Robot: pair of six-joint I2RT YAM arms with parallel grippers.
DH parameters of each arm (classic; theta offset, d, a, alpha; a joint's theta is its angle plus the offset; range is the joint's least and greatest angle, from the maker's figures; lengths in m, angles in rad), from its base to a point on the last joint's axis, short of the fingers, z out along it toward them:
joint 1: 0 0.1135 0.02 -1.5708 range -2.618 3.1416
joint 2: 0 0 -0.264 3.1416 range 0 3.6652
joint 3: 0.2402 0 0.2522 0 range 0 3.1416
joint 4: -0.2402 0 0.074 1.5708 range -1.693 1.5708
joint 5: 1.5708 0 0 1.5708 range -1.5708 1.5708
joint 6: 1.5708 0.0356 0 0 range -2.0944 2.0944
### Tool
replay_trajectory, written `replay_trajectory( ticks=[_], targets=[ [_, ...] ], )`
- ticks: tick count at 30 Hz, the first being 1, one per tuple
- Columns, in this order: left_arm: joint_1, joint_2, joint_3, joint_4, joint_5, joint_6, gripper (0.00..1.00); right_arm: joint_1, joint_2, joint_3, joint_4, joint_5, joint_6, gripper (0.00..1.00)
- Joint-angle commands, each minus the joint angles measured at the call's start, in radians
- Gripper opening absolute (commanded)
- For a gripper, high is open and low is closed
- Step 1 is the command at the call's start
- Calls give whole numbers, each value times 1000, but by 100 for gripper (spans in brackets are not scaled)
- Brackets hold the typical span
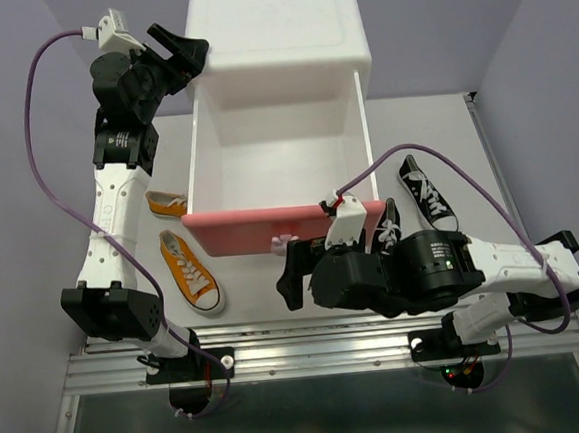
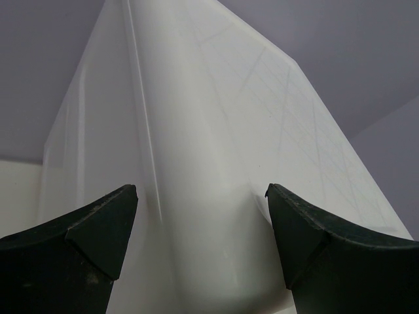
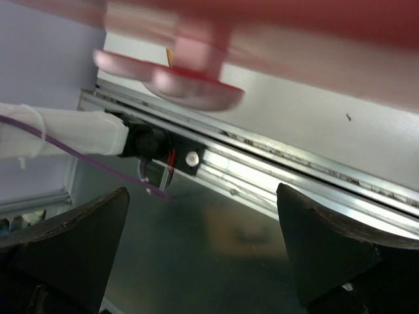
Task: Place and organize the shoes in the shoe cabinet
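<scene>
The shoe cabinet [image 1: 274, 22] stands at the back, its upper drawer [image 1: 278, 137] pulled out and empty, with the pink front [image 1: 270, 226] toward me. One orange shoe [image 1: 188, 270] lies left of the drawer; the other orange shoe [image 1: 166, 203] is partly hidden by the drawer and the left arm. Two black shoes [image 1: 426, 191] [image 1: 386, 227] lie to the right. My left gripper [image 1: 197, 60] is open at the cabinet's top left corner, which fills the left wrist view [image 2: 209, 131]. My right gripper [image 1: 289, 275] is open and empty just below the knob [image 3: 190, 72].
An aluminium rail [image 1: 319, 340] runs along the table's near edge, seen also in the right wrist view [image 3: 275, 170]. Purple cables loop from both arms. A grey wall surrounds the table.
</scene>
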Motion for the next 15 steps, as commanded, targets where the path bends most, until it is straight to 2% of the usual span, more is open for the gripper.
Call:
replay_trajectory(
  ticks=[1,3,6,9,13,15],
  targets=[
    [-2,34,-35,-170,-35,76,90,5,-109,-78,-41,-89,66,100],
    [-2,39,-27,-178,-33,87,91,5,-140,-133,-113,-114,155,100],
    [-2,48,-21,-186,-32,95,91,5,-202,-208,-114,-134,143,100],
    [-2,56,-19,-189,-30,101,91,5,-244,-238,-113,-61,116,100],
    [-2,67,-4,-201,-32,112,91,5,-241,-187,-50,-28,2,100],
    [-2,71,5,-204,-32,113,91,5,-214,-97,-51,-24,-47,100]
  ],
)
